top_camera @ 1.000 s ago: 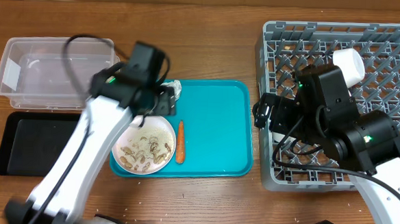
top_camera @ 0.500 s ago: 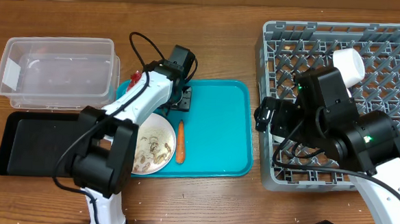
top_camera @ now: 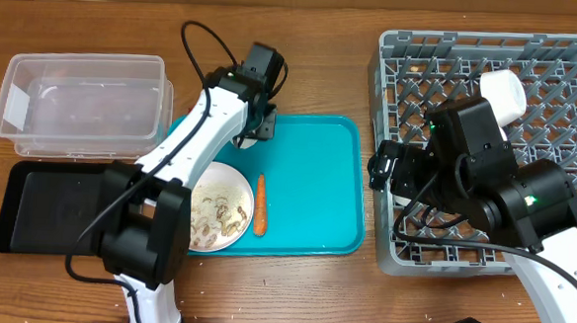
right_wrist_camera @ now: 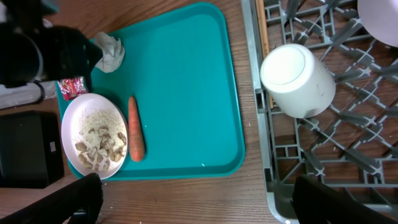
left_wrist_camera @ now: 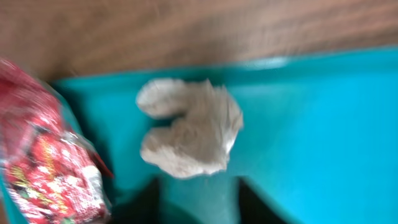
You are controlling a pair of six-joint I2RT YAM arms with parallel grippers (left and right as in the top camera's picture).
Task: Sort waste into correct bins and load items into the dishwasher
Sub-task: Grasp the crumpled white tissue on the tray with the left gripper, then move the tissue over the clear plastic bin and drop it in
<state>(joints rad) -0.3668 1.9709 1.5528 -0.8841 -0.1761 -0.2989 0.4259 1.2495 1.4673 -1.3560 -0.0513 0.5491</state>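
Hovering over the corner of the teal tray [top_camera: 317, 183] nearest the clear tub [top_camera: 84, 106], your left gripper [left_wrist_camera: 199, 185] has its jaws spread and holds nothing. The white crumpled paper ball [left_wrist_camera: 193, 134] lies on the tray just ahead of the dark fingertips [left_wrist_camera: 149, 196], and the blurred wrist view does not show whether they touch it. The red crumpled wrapper [left_wrist_camera: 43, 168] lies just beside the ball, against the tray's edge.

Further along the same tray sits a white bowl [top_camera: 217, 212] holding the rice-like scraps [right_wrist_camera: 96, 146]. The small orange carrot [top_camera: 260, 205] lies lengthwise just beside the bowl, on the side toward the rack. Off the tray, the clear tub stands beside that corner, and the black tray [top_camera: 49, 208] lies in front of the tub.

Your right gripper [right_wrist_camera: 196, 186] hangs with its jaws wide apart and empty, above the left edge of the grey dish rack [top_camera: 560, 87]. The small white cup [right_wrist_camera: 297, 79] rests among the rack's pegs, close to that edge in the wrist view.
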